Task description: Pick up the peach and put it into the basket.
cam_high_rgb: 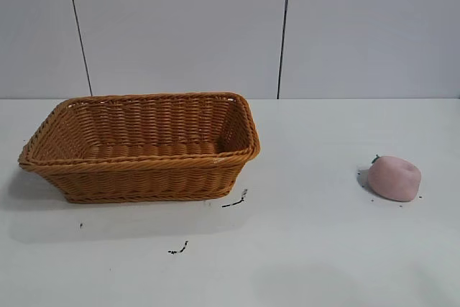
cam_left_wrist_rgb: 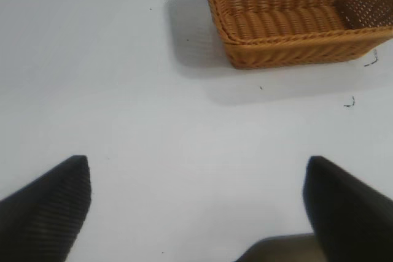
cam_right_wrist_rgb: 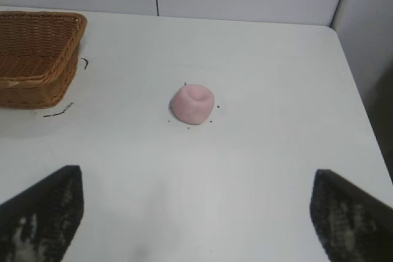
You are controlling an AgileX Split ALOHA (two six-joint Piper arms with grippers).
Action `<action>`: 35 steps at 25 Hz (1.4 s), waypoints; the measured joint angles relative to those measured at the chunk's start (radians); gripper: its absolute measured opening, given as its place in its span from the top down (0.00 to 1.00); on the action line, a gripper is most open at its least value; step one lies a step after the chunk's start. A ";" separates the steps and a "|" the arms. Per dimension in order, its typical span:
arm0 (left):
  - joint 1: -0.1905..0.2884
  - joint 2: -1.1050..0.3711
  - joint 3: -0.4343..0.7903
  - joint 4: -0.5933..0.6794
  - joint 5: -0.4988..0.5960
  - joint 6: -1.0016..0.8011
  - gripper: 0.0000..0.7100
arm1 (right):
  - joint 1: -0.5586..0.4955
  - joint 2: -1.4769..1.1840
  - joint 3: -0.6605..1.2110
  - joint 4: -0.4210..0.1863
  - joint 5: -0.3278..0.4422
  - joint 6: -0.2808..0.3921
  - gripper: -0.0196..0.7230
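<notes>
The pale pink peach lies on the white table at the right, apart from the basket. It also shows in the right wrist view, some way ahead of my right gripper, which is open and empty above the table. The orange-brown wicker basket stands at the left of the table, nothing visible inside. It shows in the left wrist view far ahead of my left gripper, which is open and empty. Neither gripper shows in the exterior view.
Small dark scribble marks lie on the table in front of the basket. The table's edge and a grey wall panel run along one side in the right wrist view. Grey wall panels stand behind the table.
</notes>
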 joint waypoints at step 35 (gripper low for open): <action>0.000 0.000 0.000 0.000 0.000 0.000 0.03 | 0.000 1.582 -0.761 -0.005 -0.021 0.056 0.05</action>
